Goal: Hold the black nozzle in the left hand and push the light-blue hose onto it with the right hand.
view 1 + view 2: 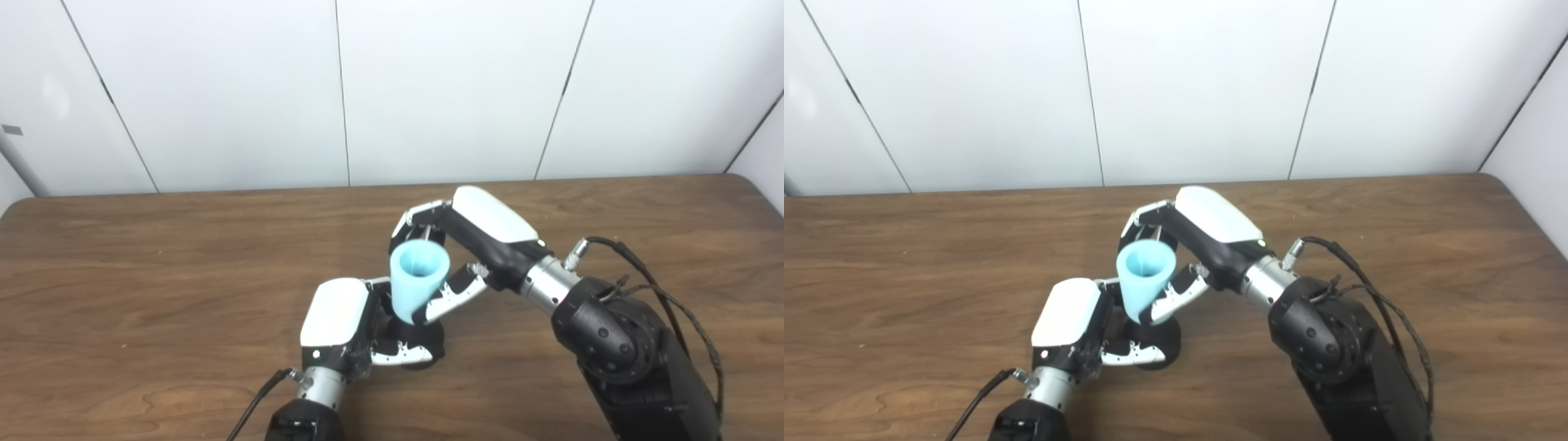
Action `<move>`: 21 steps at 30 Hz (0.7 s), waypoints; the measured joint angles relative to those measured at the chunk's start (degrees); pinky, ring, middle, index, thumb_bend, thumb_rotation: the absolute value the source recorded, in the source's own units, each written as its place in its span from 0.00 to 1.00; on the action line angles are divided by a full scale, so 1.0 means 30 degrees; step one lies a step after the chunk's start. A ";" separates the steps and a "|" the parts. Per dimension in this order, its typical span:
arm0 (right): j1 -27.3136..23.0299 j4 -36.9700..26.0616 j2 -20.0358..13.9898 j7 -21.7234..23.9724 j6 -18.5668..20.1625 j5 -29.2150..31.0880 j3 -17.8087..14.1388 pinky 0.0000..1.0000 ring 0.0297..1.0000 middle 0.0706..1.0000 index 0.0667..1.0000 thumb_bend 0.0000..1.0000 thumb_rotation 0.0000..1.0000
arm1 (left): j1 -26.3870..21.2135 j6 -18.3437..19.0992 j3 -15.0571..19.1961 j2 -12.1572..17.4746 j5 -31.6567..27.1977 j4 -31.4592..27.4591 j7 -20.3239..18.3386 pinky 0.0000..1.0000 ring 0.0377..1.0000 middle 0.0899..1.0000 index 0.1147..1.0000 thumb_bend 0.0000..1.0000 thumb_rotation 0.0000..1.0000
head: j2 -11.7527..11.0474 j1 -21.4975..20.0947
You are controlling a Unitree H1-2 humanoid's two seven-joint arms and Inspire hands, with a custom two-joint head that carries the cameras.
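A light-blue, funnel-shaped hose piece stands upright with its wide open mouth facing up, its narrow end down on a black nozzle resting on the wooden table. My left hand is shut on the black nozzle, with its thumb across the nozzle's front. My right hand is shut on the light-blue hose, fingers behind it and thumb in front. The joint between hose and nozzle is partly hidden by the fingers. The same shows in the right eye view: hose, nozzle.
White wall panels stand behind the table's far edge. Black cables loop off my right forearm above the table.
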 measured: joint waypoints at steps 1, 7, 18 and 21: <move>0.0000 -0.0016 -0.0091 0.0199 0.0148 -0.0031 0.0026 0.74 0.85 0.79 0.75 1.00 0.47 | 0.0018 -0.0011 -0.0047 -0.0016 0.0000 0.0004 -0.0003 0.65 0.58 0.46 0.41 0.52 0.00 | 0.0000 0.0000; -0.0007 -0.0450 -0.0089 0.0676 0.0348 -0.0059 0.0043 0.82 0.91 0.90 0.95 1.00 0.46 | 0.0038 -0.0039 -0.0074 -0.0030 -0.0004 0.0052 -0.0007 0.65 0.58 0.42 0.43 0.53 0.00 | -0.0029 0.0000; 0.0004 -0.0568 -0.0053 0.0420 0.0452 0.0769 -0.0496 0.86 0.93 0.90 0.98 1.00 0.48 | 0.0047 -0.0035 -0.0051 -0.0021 -0.0006 0.0050 -0.0045 0.66 0.60 0.48 0.40 0.52 0.00 | 0.0000 -0.0059; 0.0087 -0.0594 -0.0061 0.0216 0.0412 0.1113 -0.0845 0.87 0.93 0.90 0.98 1.00 0.50 | 0.0042 -0.0032 -0.0036 -0.0023 -0.0007 0.0050 -0.0069 0.67 0.60 0.48 0.40 0.52 0.00 | 0.0000 -0.0059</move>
